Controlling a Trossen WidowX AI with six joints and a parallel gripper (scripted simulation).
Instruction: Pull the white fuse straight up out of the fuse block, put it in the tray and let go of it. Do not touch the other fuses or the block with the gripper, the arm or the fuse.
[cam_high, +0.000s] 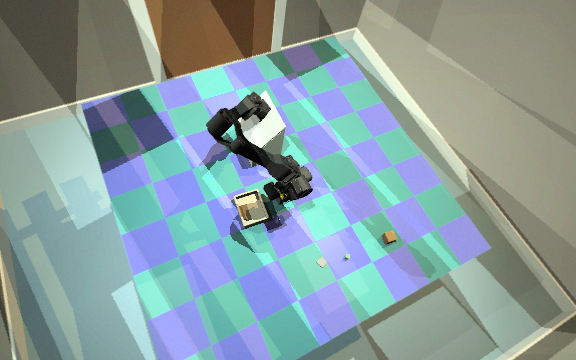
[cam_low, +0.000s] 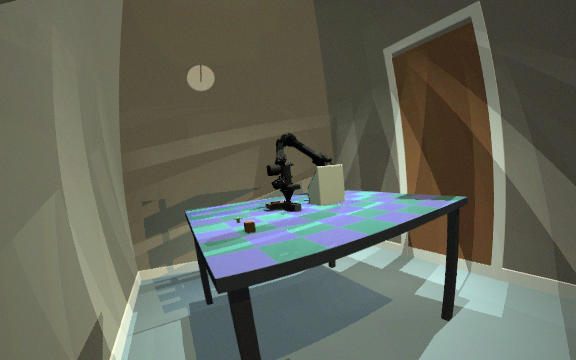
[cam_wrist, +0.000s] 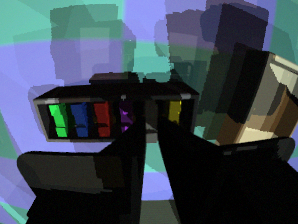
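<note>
Fuses sit in the block (cam_wrist: 113, 112) near the middle of the counter (cam_high: 350, 165). The pincer (cam_wrist: 152, 137) is squeezed nearly shut on the white fuse, hidden between its fingers in the row. Next comes a straight pull up, then over to the tray (cam_high: 251, 208) just beside.

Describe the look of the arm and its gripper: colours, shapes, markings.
The arm is matte black throughout, made of chunky rounded links with bulky joints. The gripper has two broad, flat black fingers. No marking shows near the wrist. No loose cables show.
</note>
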